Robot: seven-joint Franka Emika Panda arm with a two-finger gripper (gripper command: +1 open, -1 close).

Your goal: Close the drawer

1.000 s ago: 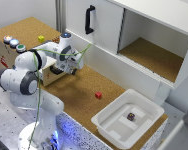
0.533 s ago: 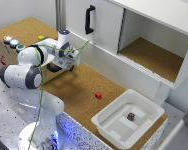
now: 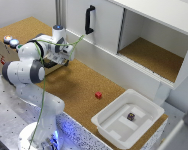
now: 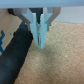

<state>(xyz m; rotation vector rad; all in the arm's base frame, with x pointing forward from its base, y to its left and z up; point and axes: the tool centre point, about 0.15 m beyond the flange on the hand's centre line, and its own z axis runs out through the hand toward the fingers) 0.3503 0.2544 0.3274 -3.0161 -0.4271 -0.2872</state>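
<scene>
Drawer (image 3: 54, 68) sits right behind the tool (image 4: 40, 44), whose fingers are pinched narrow, holding nothing, so pushing goes toward the box (image 3: 4, 50).

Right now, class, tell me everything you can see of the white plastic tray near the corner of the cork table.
The white plastic tray is a rectangular bin with a raised rim and moulded ridges inside, lying flat on the cork table at the exterior view's lower right, its corner near the edge. It looks like smooth, glossy plastic. A small dark object rests inside it. A small red block lies apart on the cork. The arm is far from it.
</scene>
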